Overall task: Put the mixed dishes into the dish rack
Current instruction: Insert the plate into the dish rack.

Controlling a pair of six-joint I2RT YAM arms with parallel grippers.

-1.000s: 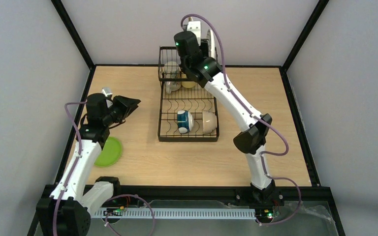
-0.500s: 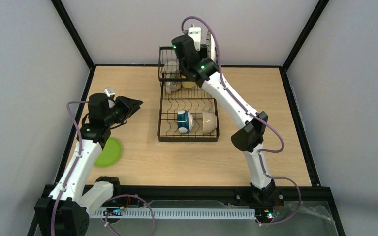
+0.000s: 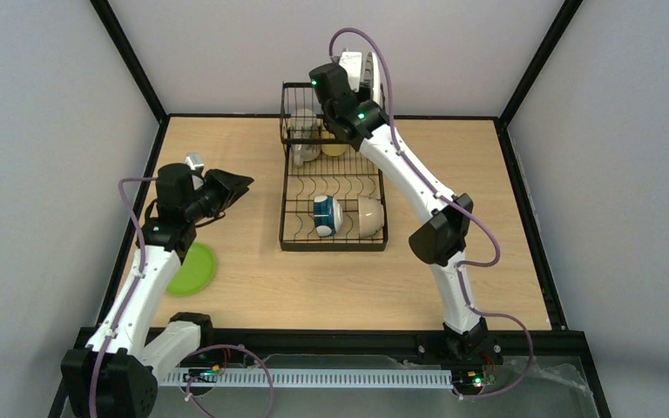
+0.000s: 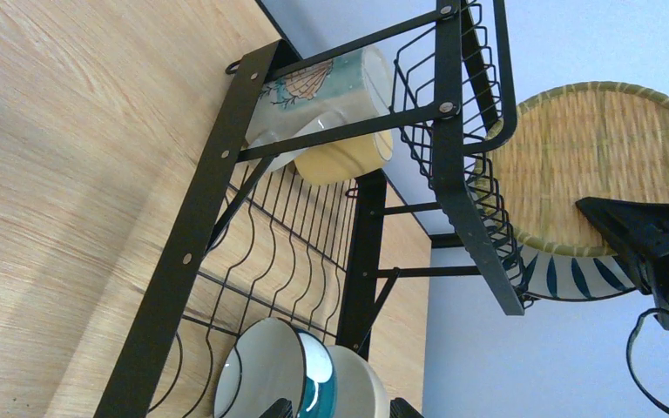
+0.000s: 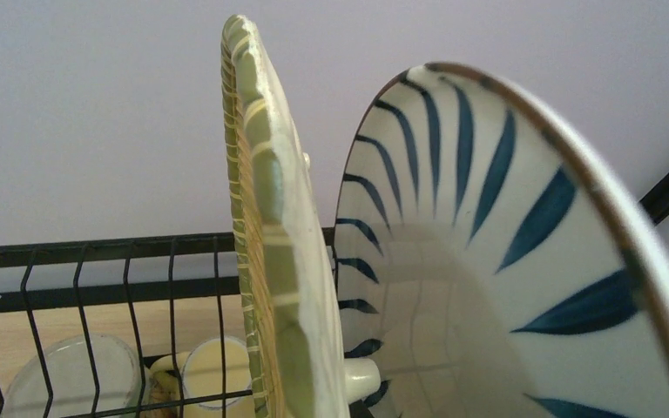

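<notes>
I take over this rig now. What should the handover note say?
Left gripper: open, empty, left of the dish rack.
Right gripper: shut on yellow woven plate, striped plate beside it, above the rack's basket end.
Done: blue-white bowl, white bowl, beige mug, yellow mug, striped plate racked.
To do: the woven plate, then lime-green plate on the table.

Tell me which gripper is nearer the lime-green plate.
Left. The left gripper hovers just beyond the lime-green plate; the right gripper is far off, at the raised basket end of the dish rack.
</notes>
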